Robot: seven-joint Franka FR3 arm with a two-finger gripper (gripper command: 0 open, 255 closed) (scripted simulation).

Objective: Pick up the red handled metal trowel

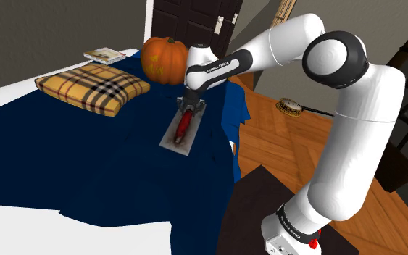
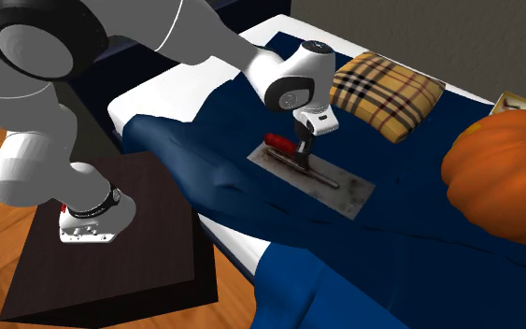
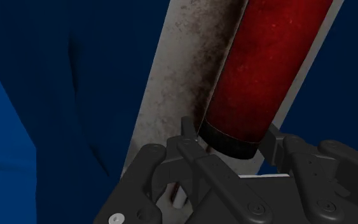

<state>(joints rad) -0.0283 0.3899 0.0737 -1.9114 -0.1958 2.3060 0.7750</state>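
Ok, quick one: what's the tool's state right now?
Tool: closed on the red-handled trowel, gripping its handle end; the trowel lies flat on the navy blanket.

Free room about the trowel (image 1: 182, 130): bare navy blanket (image 1: 64, 159) lies open toward the shoulder view's left and near side. A pumpkin (image 1: 164, 59) stands near behind it and a plaid cushion (image 1: 93, 88) farther left. On the right the blanket's edge falls away.
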